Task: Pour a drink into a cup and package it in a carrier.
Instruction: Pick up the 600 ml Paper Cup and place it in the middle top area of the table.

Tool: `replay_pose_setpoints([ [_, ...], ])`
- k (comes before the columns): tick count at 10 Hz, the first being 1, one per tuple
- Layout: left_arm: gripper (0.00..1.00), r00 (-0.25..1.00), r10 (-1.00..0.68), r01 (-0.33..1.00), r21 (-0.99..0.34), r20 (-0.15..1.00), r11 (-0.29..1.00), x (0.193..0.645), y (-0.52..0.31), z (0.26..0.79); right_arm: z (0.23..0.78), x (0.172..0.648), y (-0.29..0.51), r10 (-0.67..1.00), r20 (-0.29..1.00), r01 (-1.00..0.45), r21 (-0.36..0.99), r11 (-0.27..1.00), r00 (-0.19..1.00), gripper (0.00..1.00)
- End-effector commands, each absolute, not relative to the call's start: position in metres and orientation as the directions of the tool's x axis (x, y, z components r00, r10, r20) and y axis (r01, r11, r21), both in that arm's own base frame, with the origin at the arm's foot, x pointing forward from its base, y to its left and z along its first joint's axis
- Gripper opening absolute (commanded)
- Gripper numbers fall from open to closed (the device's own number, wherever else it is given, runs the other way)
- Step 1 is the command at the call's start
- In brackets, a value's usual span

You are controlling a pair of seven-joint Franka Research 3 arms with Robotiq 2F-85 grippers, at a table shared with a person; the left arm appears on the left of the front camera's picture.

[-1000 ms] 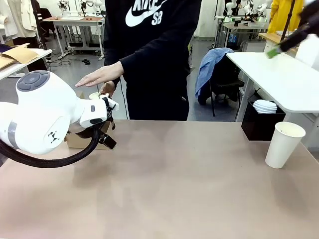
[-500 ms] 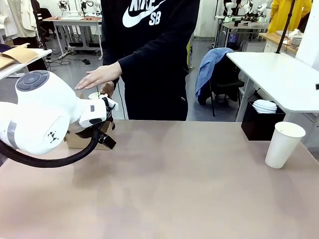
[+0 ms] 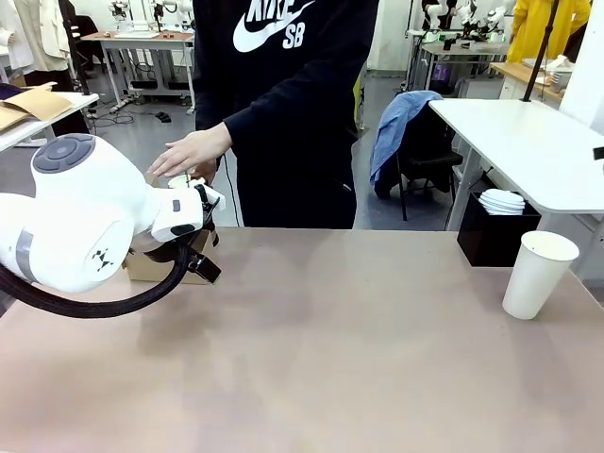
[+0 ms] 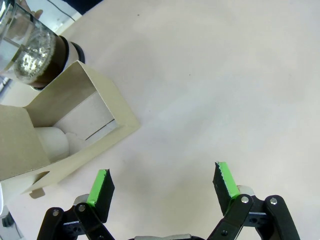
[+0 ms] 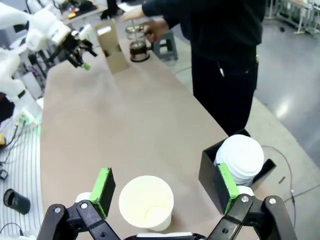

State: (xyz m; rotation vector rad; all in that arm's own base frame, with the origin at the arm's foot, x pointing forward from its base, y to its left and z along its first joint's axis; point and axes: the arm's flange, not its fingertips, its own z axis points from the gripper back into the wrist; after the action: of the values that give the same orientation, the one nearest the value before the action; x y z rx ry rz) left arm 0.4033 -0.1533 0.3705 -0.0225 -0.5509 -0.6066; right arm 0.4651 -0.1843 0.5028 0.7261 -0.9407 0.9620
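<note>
While the person's hand (image 3: 193,151) hovers over the carafe (image 4: 30,45) of dark drink (image 5: 139,51) at the front view's upper left, both grippers hang released and empty. The left gripper (image 4: 162,182) is near the carrier (image 4: 20,140), and the right gripper (image 5: 165,187) frames the untouched cup (image 5: 146,202) at bottom centre of its wrist view.

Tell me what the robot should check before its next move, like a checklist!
1. Right gripper open: ok.
2. Cup upright, lid off: ok.
3. Cup between the right gripper's fingers: ok, in the right wrist view.
4. Carafe free to take: not ok, the person's hand rests on it.
5. Left gripper open, clear of the carrier: ok.
6. Carrier slots free: cannot tell; something white sits inside.
</note>
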Motion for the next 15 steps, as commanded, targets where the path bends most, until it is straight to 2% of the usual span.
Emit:
replay_pose_setpoints([
  [1, 1.00, 0.683, -0.534, 0.546, 0.136, 0.498, 0.827, 0.403, -0.152, 0.370, 0.476, 0.470, -0.208, 0.276, 0.939, -0.948, 0.123, 0.292, 0.206, 1.00],
  [2, 1.00, 0.683, -0.534, 0.546, 0.136, 0.498, 0.827, 0.403, -0.152, 0.370, 0.452, 0.470, -0.230, 0.204, 0.963, -0.958, 0.121, 0.260, 0.177, 1.00],
  [4, 1.00, 0.683, -0.534, 0.546, 0.136, 0.498, 0.827, 0.403, -0.152, 0.370, 0.408, 0.458, -0.243, 0.120, 0.991, -0.972, 0.030, 0.234, 0.060, 1.00],
  [6, 1.00, 0.683, -0.534, 0.546, 0.136, 0.498, 0.827, 0.403, -0.152, 0.370, 0.371, 0.451, -0.247, 0.068, 0.997, -0.975, 0.024, 0.223, 0.040, 1.00],
  [8, 1.00, 0.683, -0.534, 0.546, 0.136, 0.498, 0.827, 0.403, -0.152, 0.370, 0.339, 0.437, -0.247, 0.087, 0.995, -0.962, -0.079, 0.261, -0.058, 1.00],
  [10, 1.00, 0.683, -0.534, 0.546, 0.136, 0.498, 0.827, 0.403, -0.152, 0.370, 0.313, 0.422, -0.247, 0.032, 0.999, -0.957, -0.047, 0.287, -0.039, 1.00],
  [15, 1.00, 0.683, -0.534, 0.546, 0.136, 0.498, 0.827, 0.403, -0.152, 0.370, 0.267, 0.419, -0.218, 0.031, 0.999, -0.948, 0.032, 0.315, 0.044, 1.00],
])
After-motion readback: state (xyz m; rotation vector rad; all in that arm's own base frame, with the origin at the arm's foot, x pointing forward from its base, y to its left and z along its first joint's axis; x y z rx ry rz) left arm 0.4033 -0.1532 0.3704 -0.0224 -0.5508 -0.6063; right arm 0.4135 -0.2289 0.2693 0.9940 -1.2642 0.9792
